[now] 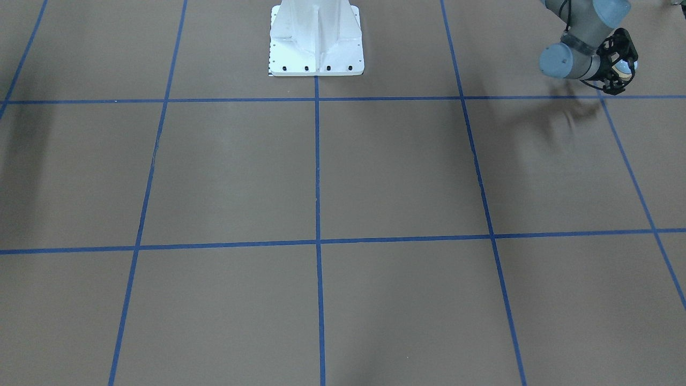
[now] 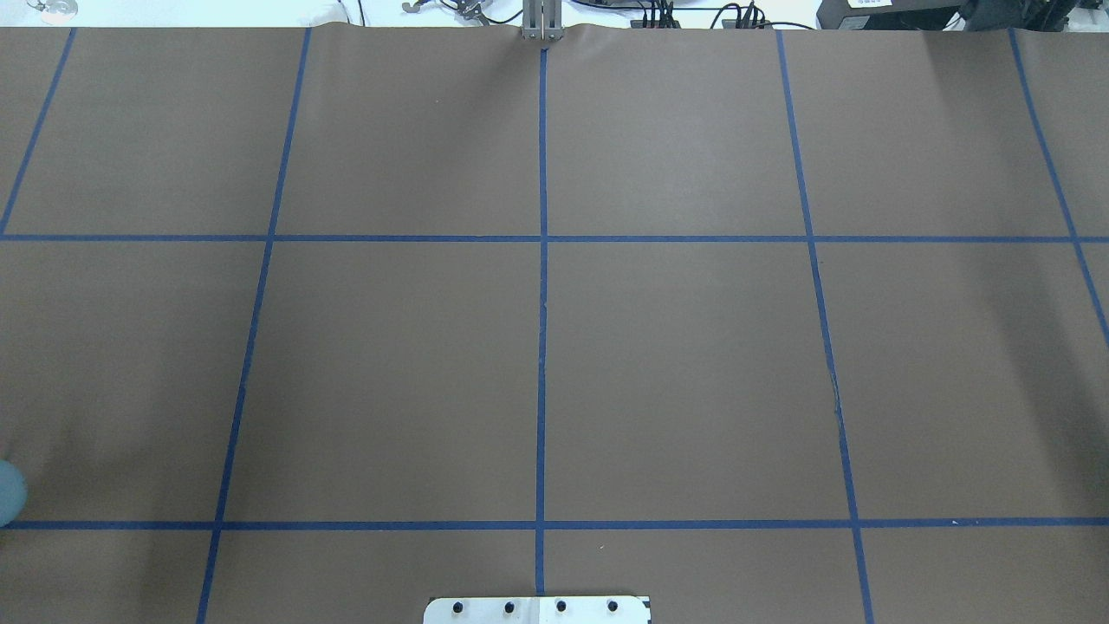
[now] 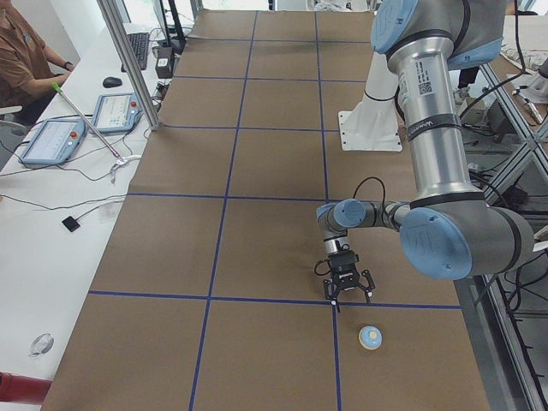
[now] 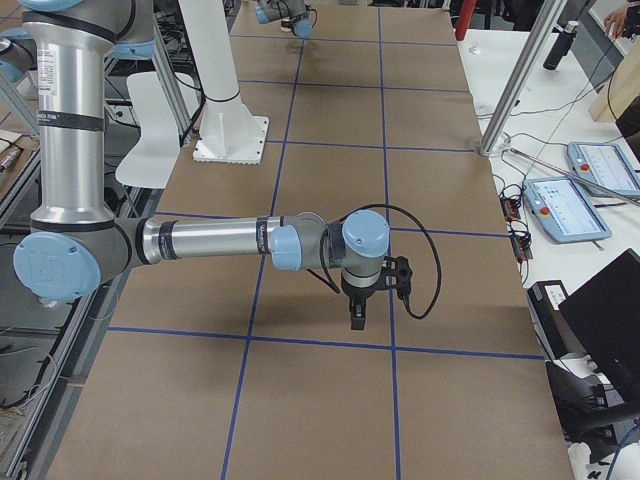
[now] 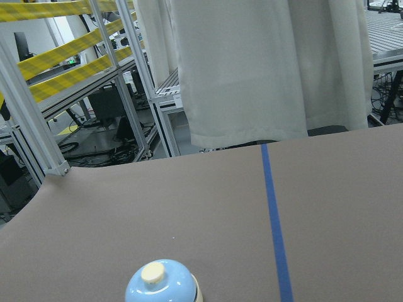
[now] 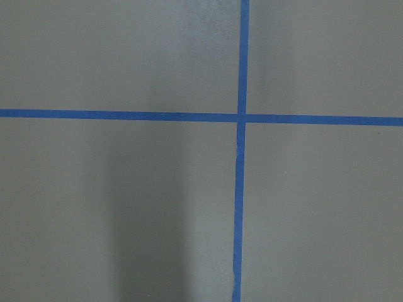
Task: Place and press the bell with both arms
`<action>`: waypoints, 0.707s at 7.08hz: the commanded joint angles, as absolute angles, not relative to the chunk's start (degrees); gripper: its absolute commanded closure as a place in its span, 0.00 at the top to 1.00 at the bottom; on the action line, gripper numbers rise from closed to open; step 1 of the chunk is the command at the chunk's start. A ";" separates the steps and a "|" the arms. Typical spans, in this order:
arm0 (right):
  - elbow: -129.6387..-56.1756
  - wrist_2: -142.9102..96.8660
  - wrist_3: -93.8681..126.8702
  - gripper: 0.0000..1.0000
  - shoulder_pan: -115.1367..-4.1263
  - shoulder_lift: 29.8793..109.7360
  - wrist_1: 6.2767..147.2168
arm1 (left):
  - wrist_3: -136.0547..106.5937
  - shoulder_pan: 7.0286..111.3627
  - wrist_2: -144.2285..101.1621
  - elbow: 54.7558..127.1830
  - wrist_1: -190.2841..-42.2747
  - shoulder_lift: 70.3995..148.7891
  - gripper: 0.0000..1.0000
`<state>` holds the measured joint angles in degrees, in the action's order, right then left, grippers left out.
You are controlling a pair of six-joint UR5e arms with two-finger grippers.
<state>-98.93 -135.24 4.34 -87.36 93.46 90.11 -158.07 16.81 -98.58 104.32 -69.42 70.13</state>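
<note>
a long table (image 2: 693, 347) covered in brown paper, divided into squares by blue tape (image 2: 542, 347). a white base (image 1: 316, 43) is bolted at the robot's edge. a side bench carries two tablets (image 3: 51, 141), and a person (image 3: 21, 51) sits beside it.

left arm (image 3: 432, 128): bends down toward the table's left end.
left gripper (image 3: 347, 297): points mostly sideways, above the paper, fingers spread apart and clear of the bell.
bell (image 3: 370, 336): upright on the paper, just beside the left gripper on the side away from the base, lower than the fingertips, not touching them. in the left wrist view it sits at the lower edge, cream button (image 5: 153, 272) up, left of a tape line.

right arm (image 4: 210, 240): stretched level over the table's right end.
right gripper (image 4: 357, 318): points straight down above the paper, near a tape line, well apart from the bell. whether its fingers are apart or together cannot be told. the right wrist view shows only a tape crossing.
</note>
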 commanded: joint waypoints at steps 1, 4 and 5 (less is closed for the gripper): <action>-99.14 -135.26 4.31 1.00 -87.36 93.25 90.18 | -160.57 13.72 -100.01 100.99 -69.61 70.49 1.00; -99.76 -134.91 4.31 1.00 -87.36 93.34 90.26 | -161.10 13.80 -100.37 100.11 -71.09 69.61 1.00; -99.84 -134.91 4.31 1.00 -87.36 93.34 90.26 | -161.02 13.80 -100.37 100.11 -73.19 67.43 1.00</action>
<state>-99.75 -134.94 4.31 -87.36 93.34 90.26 -161.04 13.79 -100.34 100.18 -71.32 69.23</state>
